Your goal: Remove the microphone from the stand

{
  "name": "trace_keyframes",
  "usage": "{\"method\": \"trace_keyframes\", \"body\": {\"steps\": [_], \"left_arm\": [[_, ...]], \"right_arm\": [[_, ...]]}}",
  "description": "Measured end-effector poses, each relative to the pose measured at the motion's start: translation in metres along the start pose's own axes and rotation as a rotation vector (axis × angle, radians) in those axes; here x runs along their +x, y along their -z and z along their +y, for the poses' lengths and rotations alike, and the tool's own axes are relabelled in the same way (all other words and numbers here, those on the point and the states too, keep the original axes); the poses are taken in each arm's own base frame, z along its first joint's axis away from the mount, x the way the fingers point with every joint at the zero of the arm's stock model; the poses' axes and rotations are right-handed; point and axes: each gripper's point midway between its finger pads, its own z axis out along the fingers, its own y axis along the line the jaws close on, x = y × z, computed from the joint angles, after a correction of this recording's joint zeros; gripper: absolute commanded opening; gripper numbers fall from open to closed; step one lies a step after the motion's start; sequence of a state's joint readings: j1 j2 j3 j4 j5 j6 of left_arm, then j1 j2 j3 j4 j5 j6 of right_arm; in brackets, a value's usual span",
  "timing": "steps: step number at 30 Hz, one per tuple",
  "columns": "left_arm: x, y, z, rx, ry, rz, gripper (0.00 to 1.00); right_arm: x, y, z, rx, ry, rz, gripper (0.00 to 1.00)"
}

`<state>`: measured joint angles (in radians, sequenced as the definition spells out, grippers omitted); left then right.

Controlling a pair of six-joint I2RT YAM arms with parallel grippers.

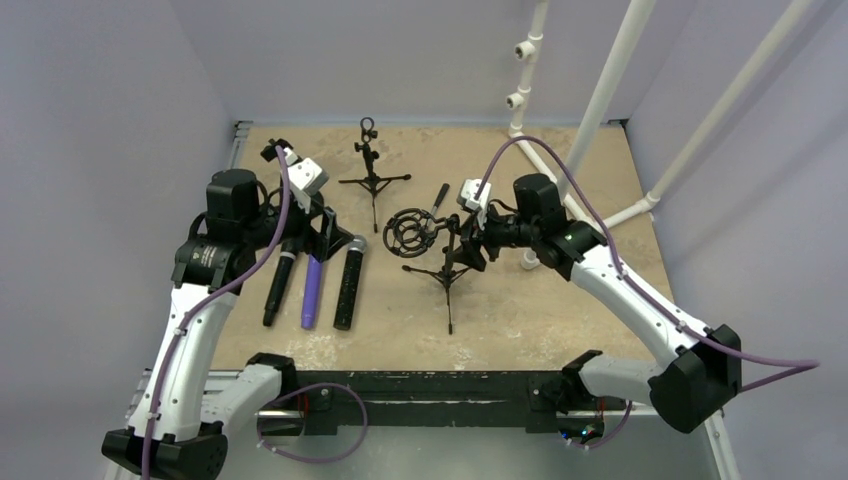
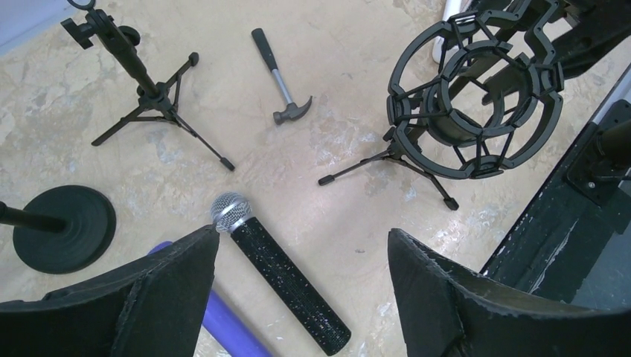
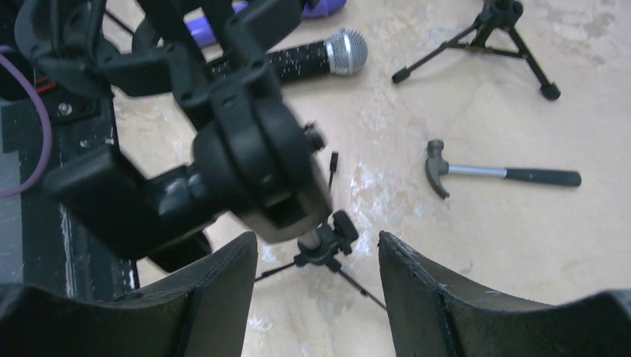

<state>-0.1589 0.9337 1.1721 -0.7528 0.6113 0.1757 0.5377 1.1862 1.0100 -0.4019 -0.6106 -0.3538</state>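
Note:
A black sparkly microphone [image 1: 348, 285] with a silver grille lies flat on the table, apart from any stand; it also shows as the microphone [image 2: 279, 282] and the microphone [image 3: 312, 56] in the wrist views. My left gripper [image 1: 325, 235] hovers well above it, its jaws wide open around empty air [image 2: 301, 245]. The tripod stand [image 1: 445, 262] carries an empty ring-shaped shock mount [image 2: 476, 104]. My right gripper [image 1: 470, 238] is open [image 3: 318, 249] right by the stand's swivel joint [image 3: 253, 163], which looms blurred just beyond the fingertips.
A purple microphone [image 1: 311, 292] and a black one [image 1: 278, 290] lie left of the sparkly one. A second small tripod stand [image 1: 370, 165] stands at the back, with a hammer [image 1: 440, 194] to its right. A round-base stand [image 2: 67, 227] sits at the left. White pipes [image 1: 600, 100] rise at the right.

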Motion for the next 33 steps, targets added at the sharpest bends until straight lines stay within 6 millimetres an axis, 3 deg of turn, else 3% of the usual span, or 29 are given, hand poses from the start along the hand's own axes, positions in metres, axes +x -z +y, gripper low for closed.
{"method": "trace_keyframes", "body": {"steps": [6,15,18,20,23,29,33], "left_arm": [[0.004,0.000,0.001,-0.005,-0.002,0.003,0.83],[0.008,-0.005,0.000,0.012,-0.012,-0.008,0.85],[0.006,-0.008,-0.002,0.027,-0.011,-0.034,0.87],[0.005,-0.010,-0.004,0.041,0.005,-0.050,0.95],[0.000,-0.012,-0.010,0.071,0.037,-0.074,1.00],[-0.012,-0.013,-0.018,0.103,0.080,-0.115,1.00],[-0.016,-0.019,-0.034,0.145,0.061,-0.105,1.00]], "right_arm": [[-0.018,-0.016,-0.006,-0.041,0.030,-0.121,0.47],[-0.025,-0.028,0.001,-0.118,0.024,-0.201,0.00],[-0.028,-0.027,0.002,-0.121,-0.021,-0.202,0.00],[-0.034,-0.026,0.000,-0.107,-0.067,-0.190,0.00],[-0.056,-0.020,-0.011,-0.060,-0.139,-0.182,0.00],[-0.138,0.007,-0.045,0.108,-0.244,-0.261,0.00],[-0.170,0.021,-0.057,0.168,-0.308,-0.308,0.00]]}}
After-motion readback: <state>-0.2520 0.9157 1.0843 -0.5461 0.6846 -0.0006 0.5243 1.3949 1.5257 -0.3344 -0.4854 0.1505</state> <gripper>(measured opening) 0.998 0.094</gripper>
